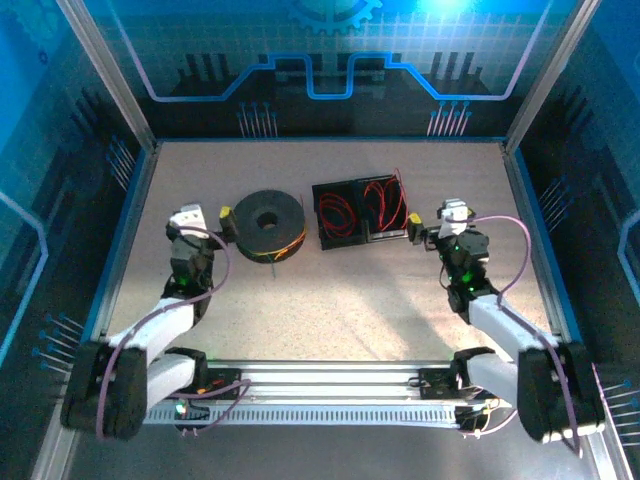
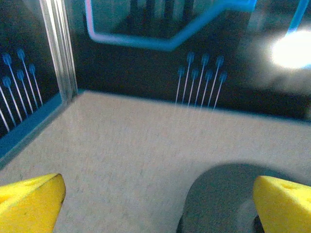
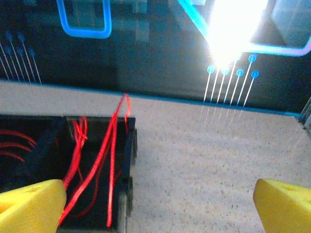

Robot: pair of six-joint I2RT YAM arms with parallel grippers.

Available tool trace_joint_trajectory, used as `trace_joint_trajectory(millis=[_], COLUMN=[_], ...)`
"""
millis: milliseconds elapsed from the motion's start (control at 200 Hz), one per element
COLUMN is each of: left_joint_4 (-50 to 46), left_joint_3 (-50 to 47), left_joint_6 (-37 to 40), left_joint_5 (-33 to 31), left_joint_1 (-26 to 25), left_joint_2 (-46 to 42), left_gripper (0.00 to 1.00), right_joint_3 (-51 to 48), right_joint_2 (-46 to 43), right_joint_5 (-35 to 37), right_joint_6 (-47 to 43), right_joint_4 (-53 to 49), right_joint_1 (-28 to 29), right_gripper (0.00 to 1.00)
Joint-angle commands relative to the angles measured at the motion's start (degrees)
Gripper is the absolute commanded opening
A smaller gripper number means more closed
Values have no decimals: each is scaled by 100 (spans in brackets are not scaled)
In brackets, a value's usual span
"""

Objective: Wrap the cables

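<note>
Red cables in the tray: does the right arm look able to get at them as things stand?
Probably yes: the open right gripper sits just beside the tray, the cables lie uncovered, nothing stands between.

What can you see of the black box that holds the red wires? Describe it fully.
The black box is a shallow, open rectangular tray, seemingly plastic, split by a wall into two side-by-side compartments. It lies flat on the speckled table, right of the spool and apart from it. Loose red wires lie in both compartments; one strand pokes over the far rim. The open right hand hovers close to its right edge.
</note>
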Motion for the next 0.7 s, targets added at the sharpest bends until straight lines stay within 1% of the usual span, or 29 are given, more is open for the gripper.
trace_joint_trajectory(millis=[0,65,105,150,210,280,325,410,450,505,565,610,696], left_joint_4=[-1434,-2228,-2865,-3696,-4448,-4906,-4989,-4901,-4753,-4600,-4700,-4889,-4852], left_joint_3=[386,571,770,1004,1267,1400,1373,1167,1050,1040,1228,1436,1680], left_joint_6=[-684,-1280,-1706,-1989,-2045,-1984,-2076,-2537,-2755,-2922,-3129,-3279,-3490], left_joint_5=[232,382,278,246,454,764,840,731,819,1189,1568,1850,2773], left_joint_1=[-26,-34,-30,-29,-21,-21,-21,-21,8,96,240,397,852], left_joint_2=[-1012,-1725,-2072,-2363,-2596,-2693,-2699,-2677,-2625,-2409,-1968,-1577,-825], left_gripper=[99,99,100,99,99,99,99,99,99,99,99,99,99], right_joint_3=[745,1104,1328,1534,1689,1705,1653,1601,1609,1651,1686,1690,1616], right_joint_2=[-848,-1269,-1490,-1685,-1857,-1983,-2048,-2073,-2018,-1882,-1722,-1608,-1444], right_joint_5=[60,-207,-354,-563,-728,-850,-1012,-1843,-2165,-2545,-2810,-2996,-3261], right_joint_6=[917,1255,1477,1584,1712,2027,2258,2443,2523,2470,2417,2382,2370], right_joint_4=[-2211,-3153,-3730,-4280,-4777,-5121,-5202,-5067,-5037,-5012,-5017,-5020,-4923], right_joint_1=[91,102,94,72,40,-80,-238,-607,-710,-763,-765,-765,-756], right_gripper=[100,100,100,100,100,100,100,100,100,100,98,93,86])
